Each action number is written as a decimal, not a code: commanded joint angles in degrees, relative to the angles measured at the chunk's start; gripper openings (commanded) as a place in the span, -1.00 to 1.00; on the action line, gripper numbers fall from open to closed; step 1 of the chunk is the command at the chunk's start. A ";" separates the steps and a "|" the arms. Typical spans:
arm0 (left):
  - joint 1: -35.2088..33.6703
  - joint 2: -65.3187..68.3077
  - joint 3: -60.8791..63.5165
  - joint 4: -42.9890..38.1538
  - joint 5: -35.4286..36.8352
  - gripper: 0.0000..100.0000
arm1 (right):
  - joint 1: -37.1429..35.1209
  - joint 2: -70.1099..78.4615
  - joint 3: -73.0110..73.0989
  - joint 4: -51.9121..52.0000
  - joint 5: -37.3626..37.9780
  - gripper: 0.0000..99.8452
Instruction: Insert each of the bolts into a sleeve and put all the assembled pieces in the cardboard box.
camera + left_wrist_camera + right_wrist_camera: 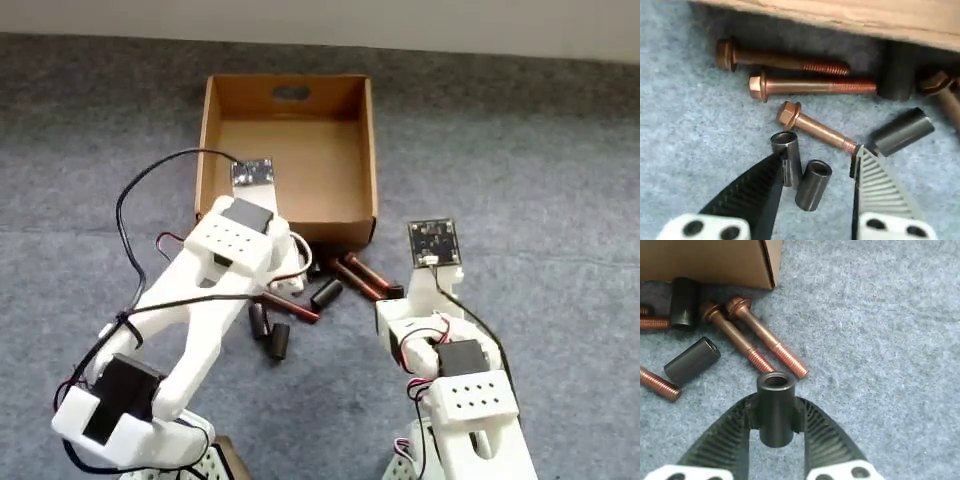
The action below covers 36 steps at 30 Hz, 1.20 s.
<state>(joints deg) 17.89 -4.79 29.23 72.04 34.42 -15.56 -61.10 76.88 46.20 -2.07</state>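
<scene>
At left, over the grey surface (80, 150), the left end effector (821, 154) gapes wide above two loose sleeves (812, 184), one finger partly hiding one of them. Bolts (812, 86) lie just before the cardboard box (206, 150). Rightward, the right end effector (776, 407) grips a black sleeve (775, 390).

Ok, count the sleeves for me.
5. Two sleeves lie side by side at the open left claw; a lying sleeve is past them; another sleeve is by the cardboard box; the fifth sleeve is gripped in the right claw. Others may be hidden.
</scene>
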 commanded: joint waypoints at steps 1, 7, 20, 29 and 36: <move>-0.66 1.71 0.84 -4.48 -0.53 -0.57 | 0.57 -1.10 -0.31 -0.66 -0.26 -0.99; 1.10 9.45 0.75 -12.48 -0.53 -0.57 | 0.57 -1.10 -0.31 -0.66 -0.18 -0.99; 3.03 16.75 -3.91 -6.77 5.01 -0.57 | 0.57 -1.10 -0.22 -0.66 1.67 -0.99; 2.77 16.66 -3.82 -4.57 2.55 -0.57 | 0.57 -1.10 -0.22 -0.66 1.67 -0.99; 1.19 17.36 -4.00 -8.35 2.64 -0.57 | 0.57 -1.10 -0.22 -0.66 1.67 -0.99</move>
<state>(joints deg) 20.18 12.09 25.63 65.63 37.32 -15.56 -61.10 76.88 46.20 -1.10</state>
